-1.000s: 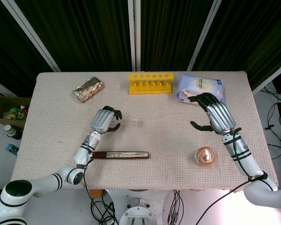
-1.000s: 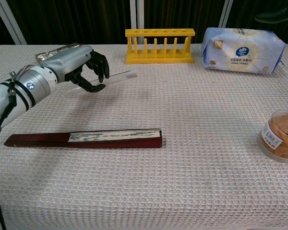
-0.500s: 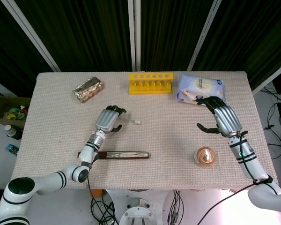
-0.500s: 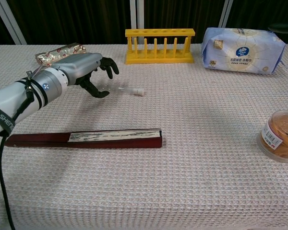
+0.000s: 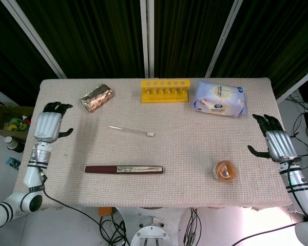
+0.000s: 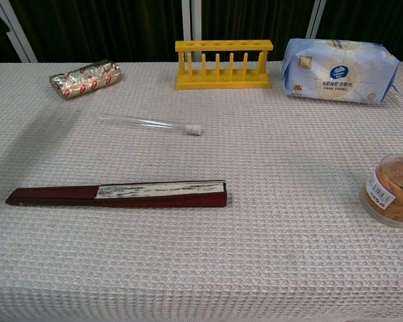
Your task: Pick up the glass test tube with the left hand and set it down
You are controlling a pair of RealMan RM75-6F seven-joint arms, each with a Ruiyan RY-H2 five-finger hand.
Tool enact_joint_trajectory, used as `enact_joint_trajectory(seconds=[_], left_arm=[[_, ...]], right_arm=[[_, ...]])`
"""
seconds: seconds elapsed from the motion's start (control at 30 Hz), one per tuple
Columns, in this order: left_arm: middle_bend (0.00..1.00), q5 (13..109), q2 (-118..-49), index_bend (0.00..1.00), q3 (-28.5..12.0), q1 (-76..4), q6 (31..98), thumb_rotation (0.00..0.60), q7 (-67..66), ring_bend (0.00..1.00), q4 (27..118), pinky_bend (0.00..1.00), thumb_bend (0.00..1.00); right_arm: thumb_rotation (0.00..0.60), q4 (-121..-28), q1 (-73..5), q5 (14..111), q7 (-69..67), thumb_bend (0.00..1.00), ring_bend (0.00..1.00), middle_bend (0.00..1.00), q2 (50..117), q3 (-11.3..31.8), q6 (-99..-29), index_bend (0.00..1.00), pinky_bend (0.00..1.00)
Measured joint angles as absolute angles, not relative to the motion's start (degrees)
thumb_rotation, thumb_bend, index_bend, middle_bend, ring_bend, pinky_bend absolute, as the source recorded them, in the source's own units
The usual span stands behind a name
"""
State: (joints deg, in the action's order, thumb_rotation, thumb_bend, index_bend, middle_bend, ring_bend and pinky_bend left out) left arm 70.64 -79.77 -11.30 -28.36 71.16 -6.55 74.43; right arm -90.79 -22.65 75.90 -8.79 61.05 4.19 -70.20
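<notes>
test tube: the glass test tube (image 5: 131, 131) is lying flat on the bench (image 5: 185, 154), nothing touching it. Capped end points toward the robot's right, and in the chest view (image 6: 150, 123) it runs a bit slanted.
left robot hand: left robot hand (image 5: 47, 126) is out at the left edge of the bench, well apart from the tube, fingers spread and holding nothing.
right robot hand: right robot hand (image 5: 275, 142) sits off the right edge, fingers apart too, nothing in it. Only the left hand's fingertips show in the chest view.
rack: yellow tube rack (image 5: 164, 90) stands at the far side of the bench, behind the tube.
fan: a folded dark-red fan (image 5: 124, 169) lies nearer the robot than the tube, roughly parallel to the bench's front edge.
other stuff: foil-wrapped pack (image 5: 96, 97) at far left, blue-and-white tissue pack (image 5: 218, 98) just right of the rack, and a small round lidded tub (image 5: 225, 170) near the front right.
</notes>
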Motion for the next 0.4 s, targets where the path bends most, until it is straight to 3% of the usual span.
enact_joint_trajectory(seconds=[0.17, 0.4], left_arm=[[0.24, 71.2, -70.6, 0.24, -8.0, -18.7, 78.5, 0.6, -4.3, 0.16, 82.1, 0.17, 0.14], [0.2, 74.8, -64.6, 0.2, -2.2, -8.3, 87.6, 0.6, -0.9, 0.14, 91.1, 0.17, 0.11]], right_arm=[[0.6, -89.8, -18.1, 78.5, -11.0, 0.29, 0.0, 0.08, 60.9, 2.6, -75.8, 0.0, 0.0], [0.6, -87.0, -12.2, 83.1, -13.7, 0.29, 0.0, 0.07, 63.2, 0.7, -83.3, 0.0, 0.0]])
